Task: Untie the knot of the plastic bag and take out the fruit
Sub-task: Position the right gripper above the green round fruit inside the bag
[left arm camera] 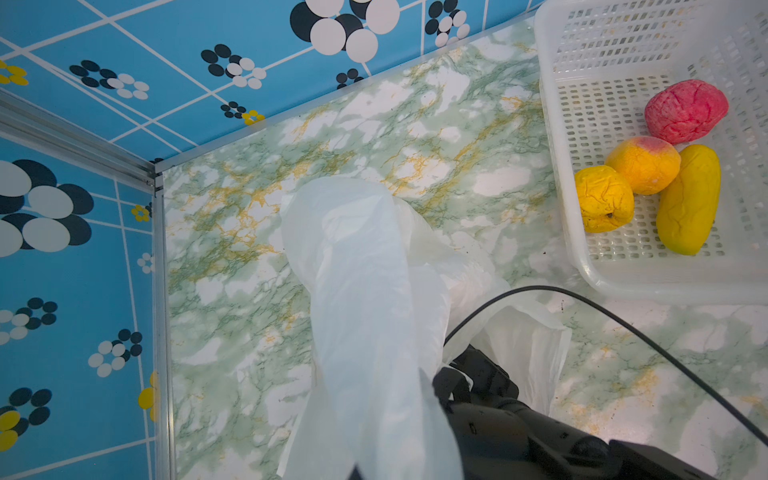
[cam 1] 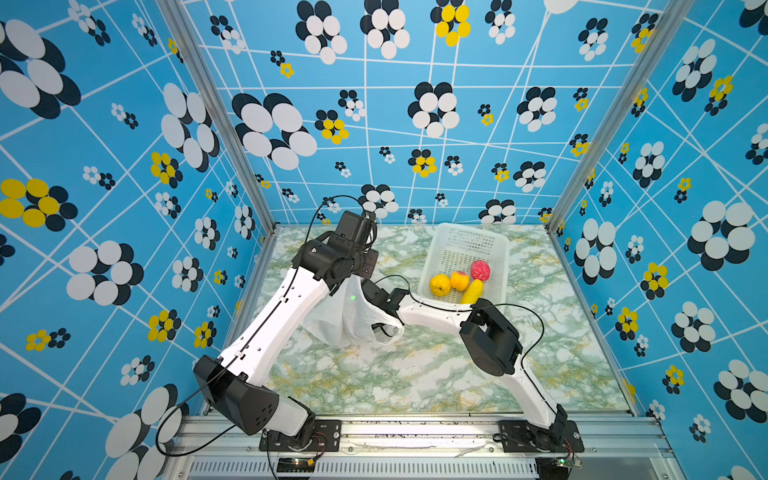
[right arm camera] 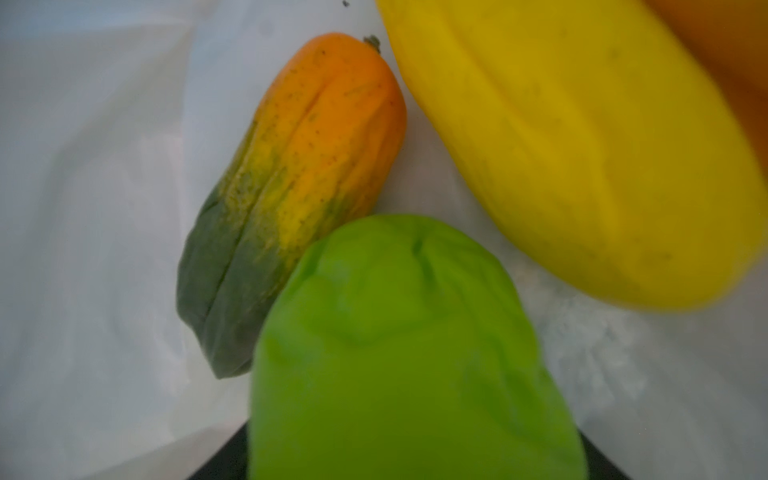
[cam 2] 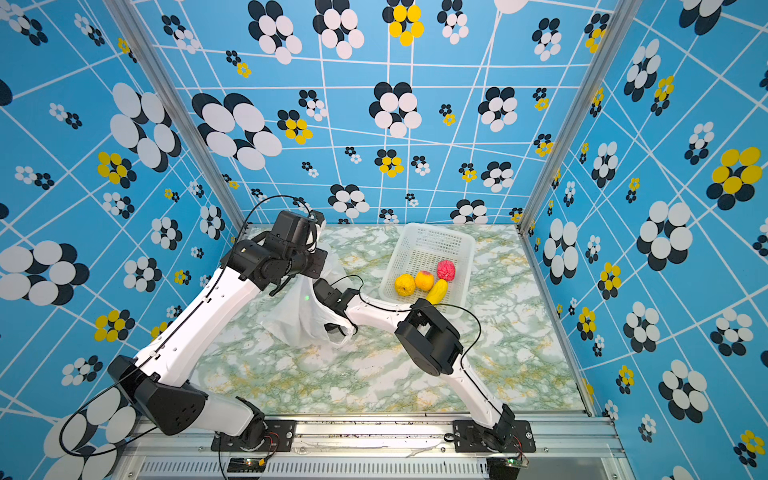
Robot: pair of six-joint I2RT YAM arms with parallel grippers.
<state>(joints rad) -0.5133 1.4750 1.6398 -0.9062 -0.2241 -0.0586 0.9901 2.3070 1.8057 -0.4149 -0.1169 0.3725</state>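
Note:
The white plastic bag (cam 1: 353, 322) (cam 2: 301, 322) (left arm camera: 365, 291) hangs over the left part of the table. My left gripper (cam 1: 360, 272) (cam 2: 311, 272) is shut on its top and holds it up. My right arm's wrist (cam 1: 384, 297) (left arm camera: 478, 386) reaches into the bag's open mouth, which hides that gripper in both top views. In the right wrist view a green apple (right arm camera: 415, 353) fills the space between the jaws and looks squeezed. Beside it lie an orange-green long fruit (right arm camera: 299, 178) and a long yellow fruit (right arm camera: 582, 145). The knot is out of view.
A white perforated basket (cam 1: 465, 229) (cam 2: 430, 229) (left arm camera: 552, 124) stands at the back right. It holds a round yellow fruit (cam 1: 439, 285), a peach (cam 1: 459, 280), a pink-red bumpy fruit (cam 1: 480, 270) and a long yellow one (cam 1: 472, 292). Patterned walls enclose the marble table (cam 1: 415, 374).

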